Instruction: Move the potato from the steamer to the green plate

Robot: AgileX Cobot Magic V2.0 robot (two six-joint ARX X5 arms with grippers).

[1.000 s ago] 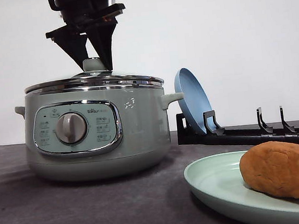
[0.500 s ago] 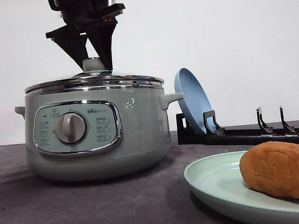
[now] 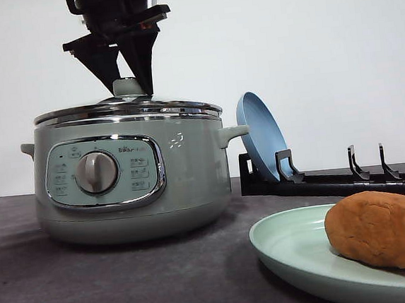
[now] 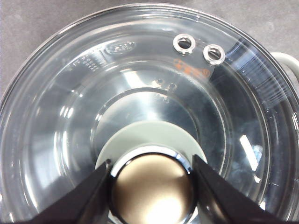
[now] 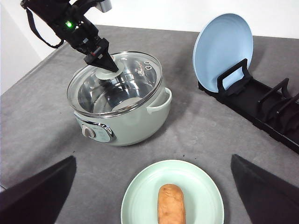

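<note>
front view's edge cuts off potato (image 3: 384, 229) and green plate (image 3: 297, 257).

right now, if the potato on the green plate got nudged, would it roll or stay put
The potato looks oblong and rounded, so it would probably roll sideways rather than end over end. It lies flat on the green plate, whose raised rim would likely catch it. Its skin looks matte, so it is probably not very slippery, and it seems firm rather than fragile.

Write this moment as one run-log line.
potato: on green plate | steamer: lid on | left pincer: around lid knob | right pincer: open
</note>
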